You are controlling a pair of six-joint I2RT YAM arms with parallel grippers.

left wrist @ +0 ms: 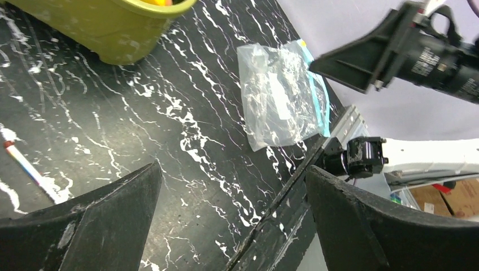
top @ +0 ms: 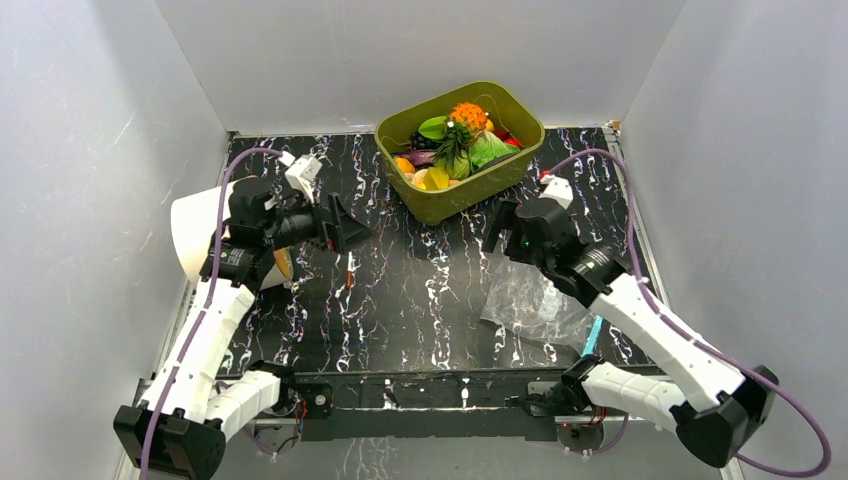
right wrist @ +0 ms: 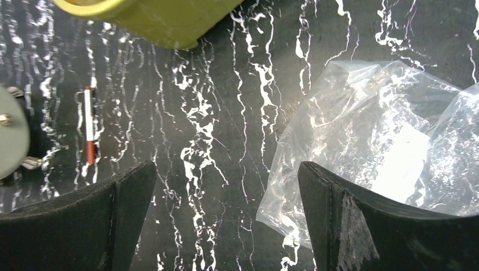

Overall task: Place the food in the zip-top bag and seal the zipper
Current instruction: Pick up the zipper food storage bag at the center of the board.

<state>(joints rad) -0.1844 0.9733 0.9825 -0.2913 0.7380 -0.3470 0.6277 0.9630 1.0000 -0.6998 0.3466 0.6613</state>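
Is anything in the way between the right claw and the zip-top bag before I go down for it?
Nothing visible stands between them. The open right claw hangs above one edge of the zip-top bag, which lies on the table with nothing on top of it. The olive tub sits off to the side, out of that path.

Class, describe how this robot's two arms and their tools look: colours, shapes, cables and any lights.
The left arm and right arm both have white links with black joints. A purple cable loops along each. The left tool and right tool each have two matte black, wedge-shaped fingers. A small green light glows on the right wrist.
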